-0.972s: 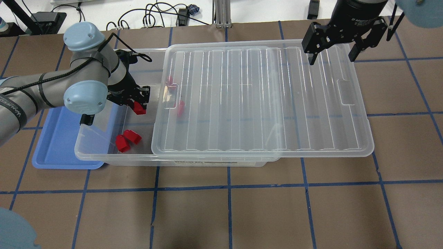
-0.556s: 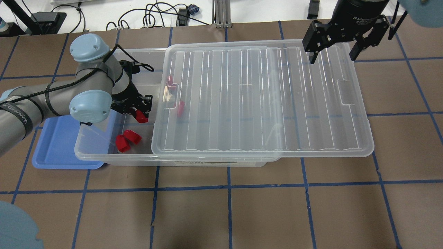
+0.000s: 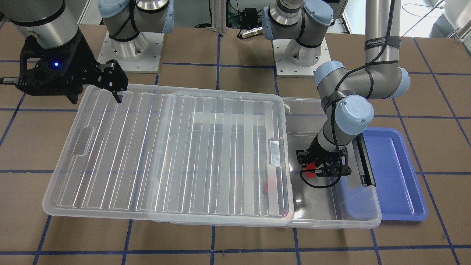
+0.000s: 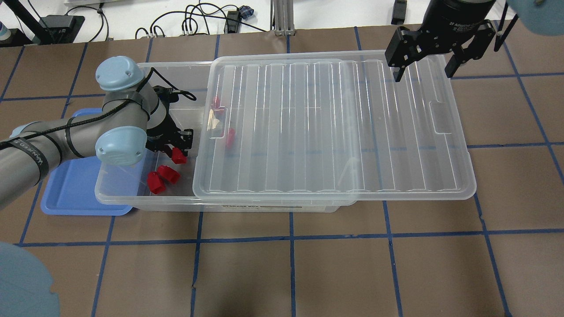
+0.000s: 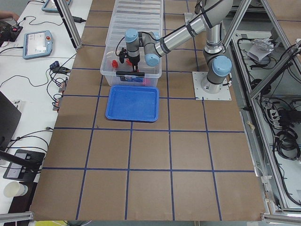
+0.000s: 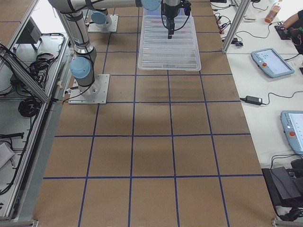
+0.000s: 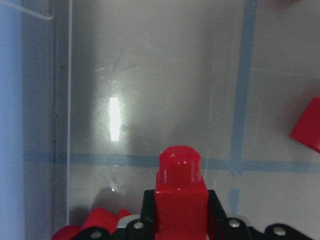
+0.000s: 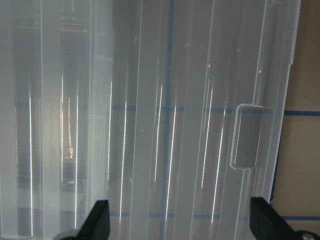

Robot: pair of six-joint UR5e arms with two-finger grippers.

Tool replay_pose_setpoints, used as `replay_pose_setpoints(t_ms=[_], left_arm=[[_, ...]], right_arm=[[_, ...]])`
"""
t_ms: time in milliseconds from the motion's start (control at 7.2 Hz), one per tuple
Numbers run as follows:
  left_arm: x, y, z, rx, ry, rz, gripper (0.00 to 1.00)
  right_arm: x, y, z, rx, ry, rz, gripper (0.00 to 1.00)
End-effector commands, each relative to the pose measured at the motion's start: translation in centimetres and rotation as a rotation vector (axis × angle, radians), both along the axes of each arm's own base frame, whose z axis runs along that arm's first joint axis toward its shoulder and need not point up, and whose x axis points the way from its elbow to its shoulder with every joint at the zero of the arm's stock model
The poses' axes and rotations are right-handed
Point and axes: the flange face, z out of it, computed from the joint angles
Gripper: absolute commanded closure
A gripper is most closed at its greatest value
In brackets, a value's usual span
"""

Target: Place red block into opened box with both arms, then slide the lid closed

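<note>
Lettering "2F Adaptive" shows on the right gripper [image 4: 423,75].

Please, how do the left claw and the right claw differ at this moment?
The left claw is shut on a red block, while the right claw is wide open and holds nothing. The left claw is low inside the uncovered end of the box, while the right claw hangs over the lid, near its far corner. Both are black and have two fingers.
</note>
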Motion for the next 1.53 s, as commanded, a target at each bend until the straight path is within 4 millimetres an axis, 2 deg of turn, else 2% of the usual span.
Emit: replay_pose_setpoints(t_ms=[0,139,417,556,694,833,972,1111,1250,1389], left_arm=[[0.3,-1.1,2.1,-0.053,-0.017,0.002,0.00],[-0.4,-1.5,4.1,-0.078,-0.017,-0.002,0.00],[-1.8,-2.1,11.7,-0.105,-0.013,-0.001,0.00],[-3.9,-1.4,15.4,-0.095,-0.010,-0.034,0.00],[-6.0,-0.5,20.7,-0.088,-0.010,-0.071,0.00],[-8.0,0.8,25.7,-0.063,-0.003,-0.105,0.00],[-11.0,3.3,29.5,-0.075,0.023,-0.157,0.00],[-14.4,5.6,32.1,-0.120,0.031,-0.225,0.00],[-14.8,7.0,32.2,-0.116,0.028,-0.239,0.00],[-13.1,6.7,31.6,-0.093,0.027,-0.210,0.00]], right_arm=[[0.0,0.0,0.1,0.001,0.001,0.001,0.00],[0.0,0.0,0.1,0.001,0.001,0.003,0.00],[-1.9,-0.7,-0.4,0.008,0.003,-0.028,0.00],[-5.3,-1.4,-0.5,0.013,0.003,-0.086,0.00],[-11.0,-1.8,-1.0,0.032,-0.004,-0.141,0.00],[-14.6,-1.5,-1.6,0.072,-0.009,-0.166,0.00],[-17.5,-1.1,-2.5,0.122,-0.012,-0.160,0.00],[-18.2,-1.5,-5.2,0.155,0.001,-0.138,0.00],[-19.1,-2.1,-8.6,0.175,0.060,-0.132,0.00],[-19.5,-1.9,-11.7,0.217,0.092,-0.126,0.02]])
